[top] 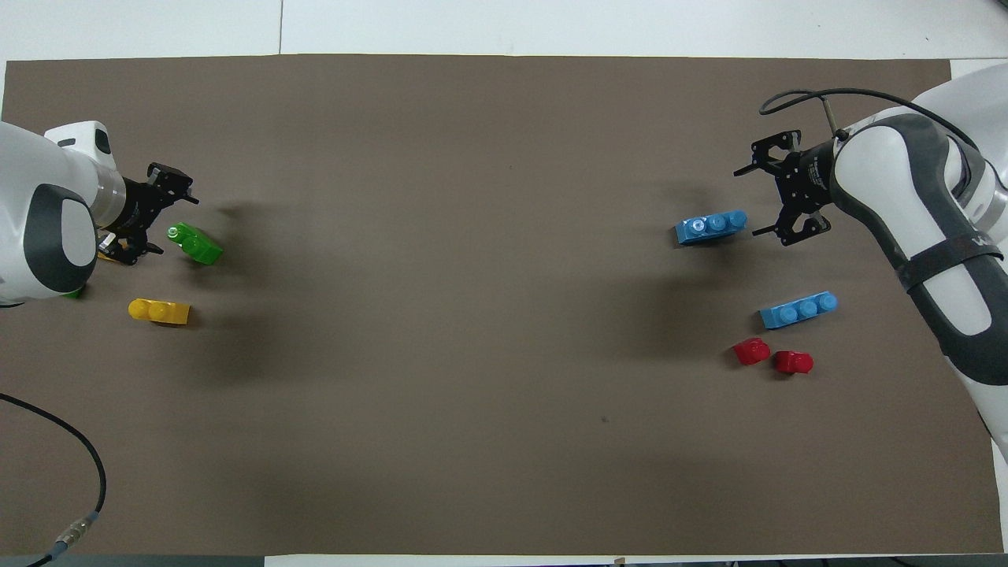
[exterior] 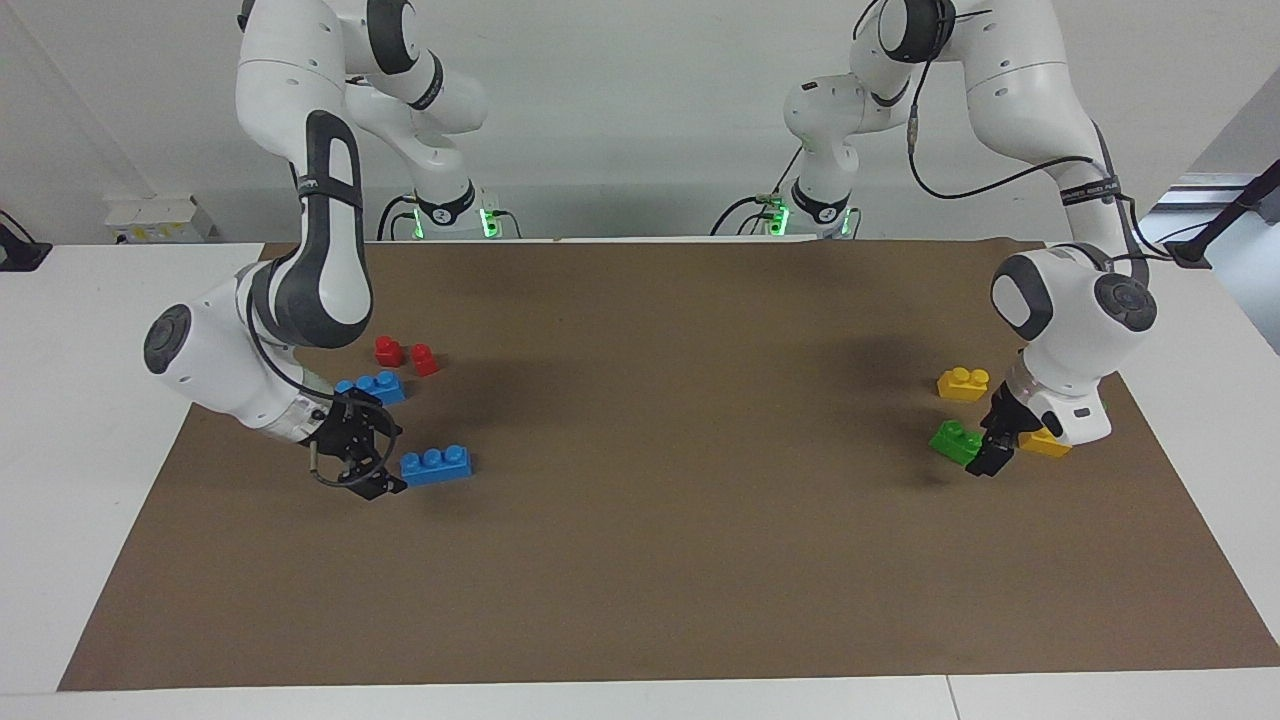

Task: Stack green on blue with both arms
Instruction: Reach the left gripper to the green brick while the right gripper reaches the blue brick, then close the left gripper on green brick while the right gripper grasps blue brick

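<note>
**Bricks and grippers on the brown mat: my holdings at this moment**

Item 1. My left gripper (exterior: 990, 458) (top: 161, 214): low at my left arm's end of the mat (exterior: 640, 560), jaws spread wide, gripping nothing. It sits just beside the green brick (exterior: 956, 441) (top: 194, 242), at the end of that brick toward the edge of the mat. Whether a fingertip touches the brick I cannot tell.

Item 2. Green brick: flat on the mat, studs up, lying at a slant, free of any grip. A second green brick (top: 72, 294) shows only as a sliver under my left arm in the overhead view.

Item 3. Yellow bricks, two: one (exterior: 963, 383) (top: 160, 311) nearer to me than the green brick; the other (exterior: 1043, 444) mostly covered by my left wrist.

Item 4. My right gripper (exterior: 372, 462) (top: 776, 194): low at my right arm's end of the mat, jaws wide apart and holding nothing, its opening turned toward the end of the blue brick (exterior: 436, 465) (top: 711, 227) and just beside it.

Item 5. Blue brick: flat on the mat, three studs up, ungripped. The second blue brick (exterior: 372, 386) (top: 798, 309) lies nearer to me, close under my right forearm.

Item 6. Red blocks, two (exterior: 405, 355) (top: 772, 356): side by side, nearer to me than the second blue brick.
</note>
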Motion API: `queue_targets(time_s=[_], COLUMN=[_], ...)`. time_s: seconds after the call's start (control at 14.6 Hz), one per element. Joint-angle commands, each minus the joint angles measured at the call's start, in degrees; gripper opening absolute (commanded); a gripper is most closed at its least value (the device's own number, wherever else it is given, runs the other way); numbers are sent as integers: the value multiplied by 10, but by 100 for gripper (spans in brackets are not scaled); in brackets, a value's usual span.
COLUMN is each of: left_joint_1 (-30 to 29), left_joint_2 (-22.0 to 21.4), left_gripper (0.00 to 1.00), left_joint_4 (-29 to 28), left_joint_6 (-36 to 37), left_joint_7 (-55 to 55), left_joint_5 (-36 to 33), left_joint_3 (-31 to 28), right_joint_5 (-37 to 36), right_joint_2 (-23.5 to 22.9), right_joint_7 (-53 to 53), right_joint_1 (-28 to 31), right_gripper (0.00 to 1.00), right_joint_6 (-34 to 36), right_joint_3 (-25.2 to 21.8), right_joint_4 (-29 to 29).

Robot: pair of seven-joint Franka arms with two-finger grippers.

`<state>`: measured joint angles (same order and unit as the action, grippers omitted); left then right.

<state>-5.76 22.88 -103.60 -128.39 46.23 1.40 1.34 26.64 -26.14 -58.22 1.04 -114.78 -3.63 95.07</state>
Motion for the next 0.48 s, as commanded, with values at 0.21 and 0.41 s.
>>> queue_targets(time_s=[0.21, 0.41], left_joint_1=[-4, -4], left_joint_2=[-2, -3], left_gripper=[100, 100], left_joint_4=[-39, -41], left_joint_6=[-35, -32], left_joint_7=[3, 3], left_joint_5=[8, 7], left_joint_3=[2, 2], right_joint_5=[33, 34], right_joint_2=[12, 7], right_joint_7=[28, 34], right_joint_1=[9, 11], right_gripper=[98, 98], right_joint_6=[-41, -56], right_joint_3=[3, 4], right_joint_4=[51, 54])
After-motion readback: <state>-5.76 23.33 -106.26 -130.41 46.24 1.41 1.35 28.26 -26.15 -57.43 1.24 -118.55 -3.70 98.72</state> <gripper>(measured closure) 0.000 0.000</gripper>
